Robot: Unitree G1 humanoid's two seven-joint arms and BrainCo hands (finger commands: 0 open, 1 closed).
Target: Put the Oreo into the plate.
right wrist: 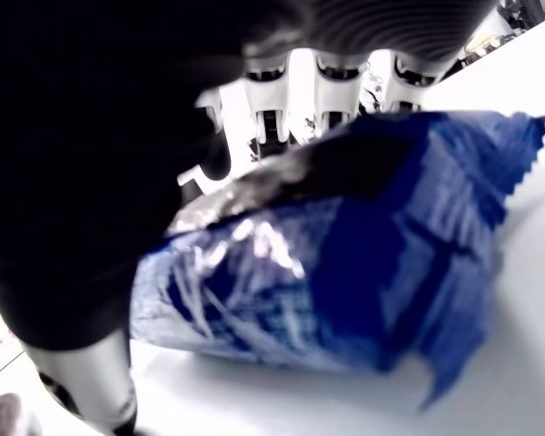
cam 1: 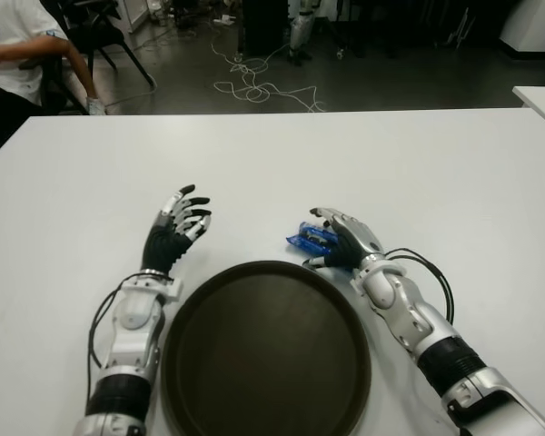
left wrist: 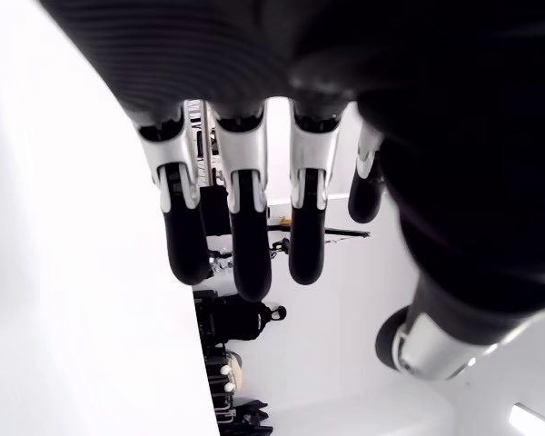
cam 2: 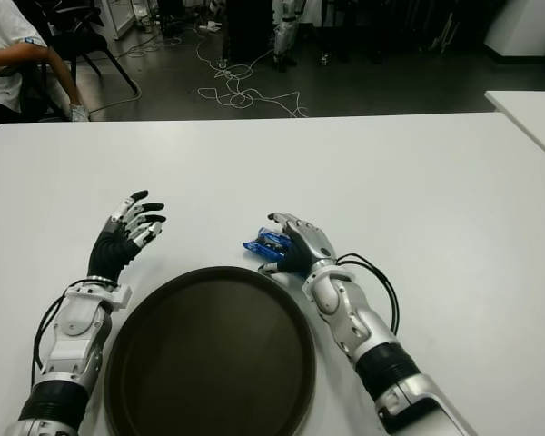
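A blue Oreo packet point(cam 1: 304, 239) lies on the white table point(cam 1: 409, 163), just past the far right rim of the dark round plate point(cam 1: 263, 354). My right hand point(cam 1: 320, 238) sits over the packet with its fingers curled across the top and the thumb by the plate's rim. In the right wrist view the packet point(right wrist: 345, 263) fills the space under the palm, still touching the table. My left hand point(cam 1: 186, 218) shows left of the plate, raised with relaxed, spread fingers point(left wrist: 245, 236) and nothing in it.
A seated person point(cam 1: 9, 45) and a chair are beyond the table's far left corner. Cables point(cam 1: 254, 86) lie on the floor behind. The corner of another white table point(cam 1: 540, 95) shows at the right edge.
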